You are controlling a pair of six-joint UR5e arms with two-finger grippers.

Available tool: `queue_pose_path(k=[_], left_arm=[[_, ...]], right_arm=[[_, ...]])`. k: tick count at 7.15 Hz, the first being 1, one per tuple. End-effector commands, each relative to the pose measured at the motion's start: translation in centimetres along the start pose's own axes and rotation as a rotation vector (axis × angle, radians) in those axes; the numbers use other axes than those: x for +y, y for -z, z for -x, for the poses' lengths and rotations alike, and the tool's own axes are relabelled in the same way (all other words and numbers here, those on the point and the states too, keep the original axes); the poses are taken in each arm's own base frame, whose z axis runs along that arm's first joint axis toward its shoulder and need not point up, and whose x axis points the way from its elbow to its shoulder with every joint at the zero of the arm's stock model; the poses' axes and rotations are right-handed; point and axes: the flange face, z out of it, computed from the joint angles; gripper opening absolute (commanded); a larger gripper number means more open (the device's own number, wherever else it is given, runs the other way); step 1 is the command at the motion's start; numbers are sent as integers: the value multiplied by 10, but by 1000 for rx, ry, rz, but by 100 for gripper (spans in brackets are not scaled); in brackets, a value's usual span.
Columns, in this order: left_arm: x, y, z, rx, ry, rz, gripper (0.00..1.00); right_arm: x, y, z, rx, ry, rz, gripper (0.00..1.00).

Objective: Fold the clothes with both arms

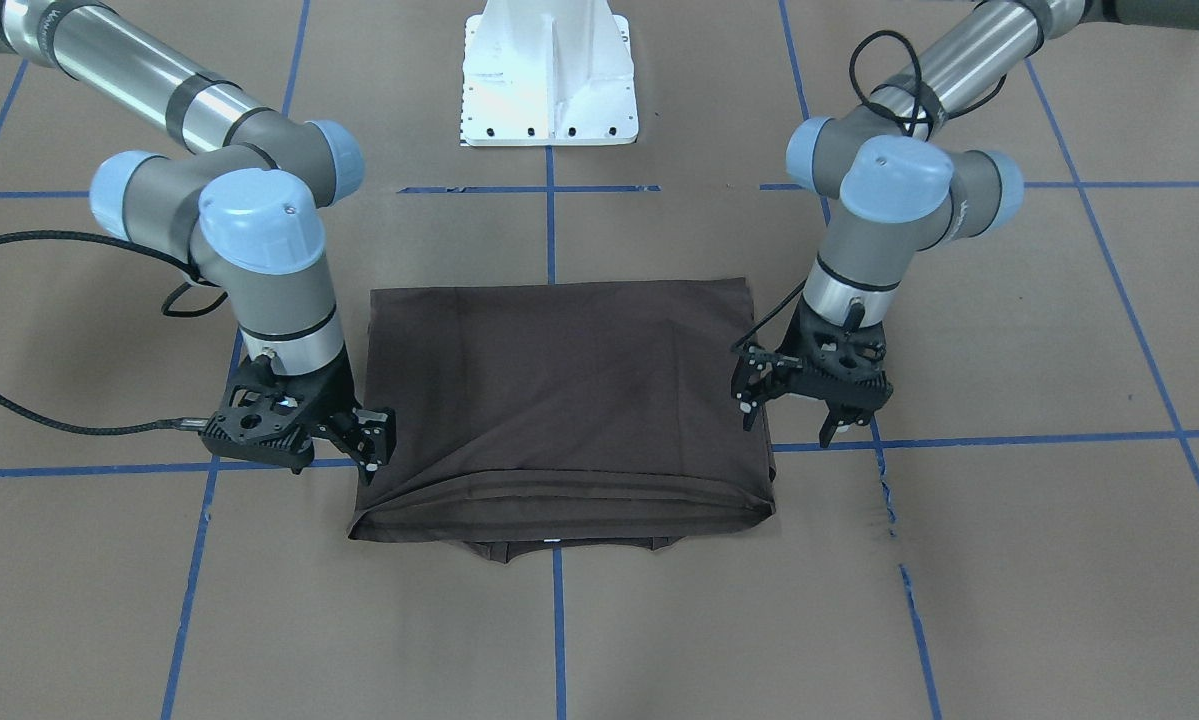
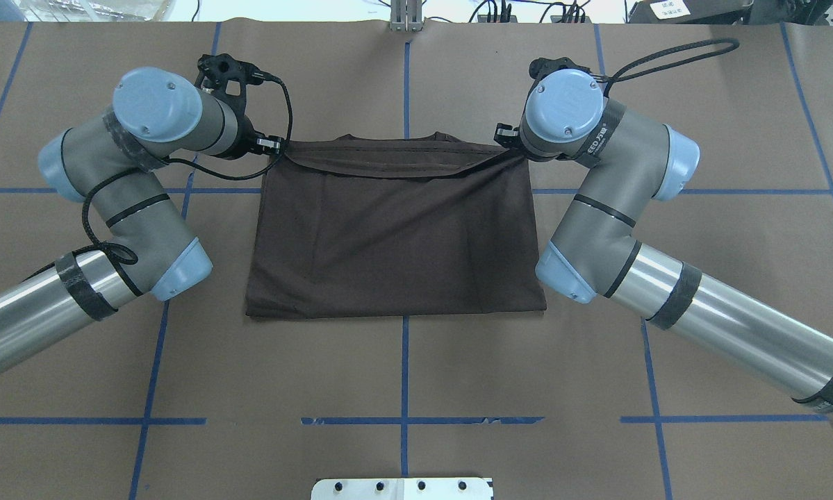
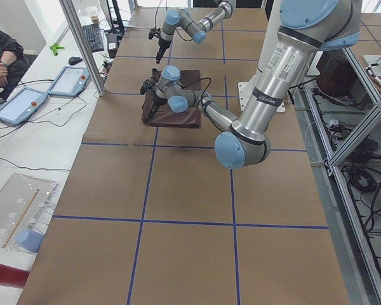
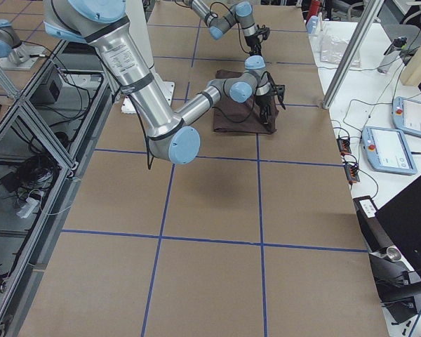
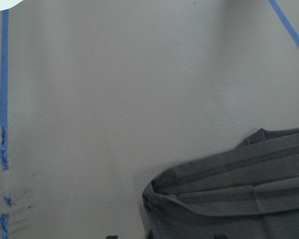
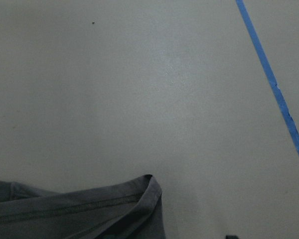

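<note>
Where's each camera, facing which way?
Front-facing: across the table, facing the pedestal; left arm, right arm.
Overhead: above the table, looking down; both arms.
Exterior left: table's left end; left arm nearest.
Exterior right: right end; right arm nearest.
Left wrist: down on T-shirt corner; left claw tips.
Right wrist: other corner; right claw tip.
All show the T-shirt.

Dark brown T-shirt [image 1: 559,390] folded rectangular, flat mid-table (hems stacked at edge farthest from robot); left arm [image 1: 899,200] and right arm [image 1: 249,230] flank it.
</note>
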Motion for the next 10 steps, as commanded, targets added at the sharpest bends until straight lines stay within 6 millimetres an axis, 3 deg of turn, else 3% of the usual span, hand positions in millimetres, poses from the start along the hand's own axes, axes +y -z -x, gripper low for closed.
queue_pose_path(k=[1,3,4,6,10], left_arm=[[58,42,6,58,82,26,100],[124,37,-7,149,240,69,57],[147,30,-11,150,300,83,45],[180,16,-36,149,325,104,45],[191,12,-43,145,314,116,45]], right_arm=[[-2,7,-11,-14,17,8,100],[-2,8,-10,-15,18,7,100],[-1,9,-10,-17,19,8,100],[-1,9,-10,-16,19,7,100],[-1,8,-12,-14,17,8,100]])
